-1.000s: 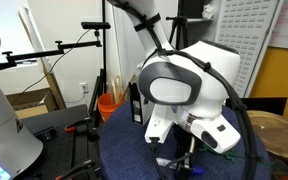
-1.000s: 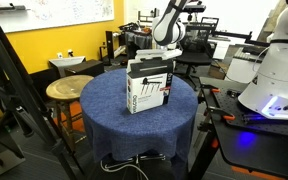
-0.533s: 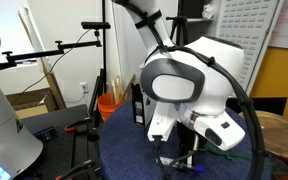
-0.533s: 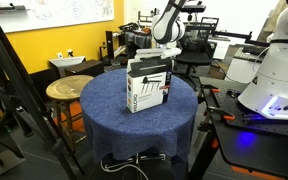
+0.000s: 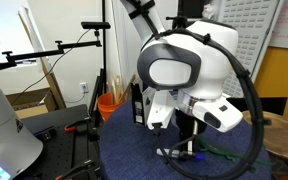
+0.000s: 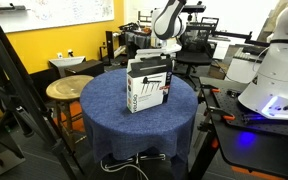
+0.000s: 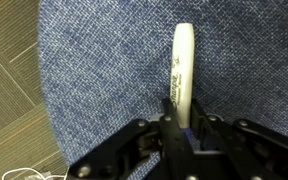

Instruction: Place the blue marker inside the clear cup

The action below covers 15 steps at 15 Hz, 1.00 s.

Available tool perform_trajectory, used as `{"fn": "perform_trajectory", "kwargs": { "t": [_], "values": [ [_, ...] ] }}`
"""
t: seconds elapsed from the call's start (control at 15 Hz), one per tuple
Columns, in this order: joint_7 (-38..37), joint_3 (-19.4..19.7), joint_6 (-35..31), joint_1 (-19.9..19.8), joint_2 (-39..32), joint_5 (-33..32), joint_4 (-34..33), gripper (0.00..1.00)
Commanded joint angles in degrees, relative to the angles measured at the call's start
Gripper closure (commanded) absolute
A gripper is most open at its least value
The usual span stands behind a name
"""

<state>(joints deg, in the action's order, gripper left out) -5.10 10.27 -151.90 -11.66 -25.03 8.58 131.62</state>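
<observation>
In the wrist view the jaws of the gripper (image 7: 181, 130) are narrowed onto the blue marker (image 7: 182, 70), which juts out ahead of them above the blue-clothed bench (image 7: 94, 80). The hold seems to sit near the middle, but the free barrel could still swing, and a slow carry is wise. The clear cup shows in no view and may be hidden by the black-and-white carton (image 6: 149, 85). Find it first, then tip the marker upright over its mouth.
</observation>
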Motion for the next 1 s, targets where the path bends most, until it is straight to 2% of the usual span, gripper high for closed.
{"fn": "perform_trajectory", "kwargs": {
  "t": [0.0,0.4,0.67,0.93],
  "values": [
    [-1.44,1.27,-0.10,2.11,5.52,-3.21,3.61,0.95],
    [-4.72,4.49,-5.14,5.89,10.57,-13.74,5.65,0.95],
    [-7.37,6.74,-14.84,8.93,11.16,-22.56,6.20,0.95],
    [-13.01,11.87,-22.70,15.13,10.18,-31.49,6.02,0.95]
  ]
}}
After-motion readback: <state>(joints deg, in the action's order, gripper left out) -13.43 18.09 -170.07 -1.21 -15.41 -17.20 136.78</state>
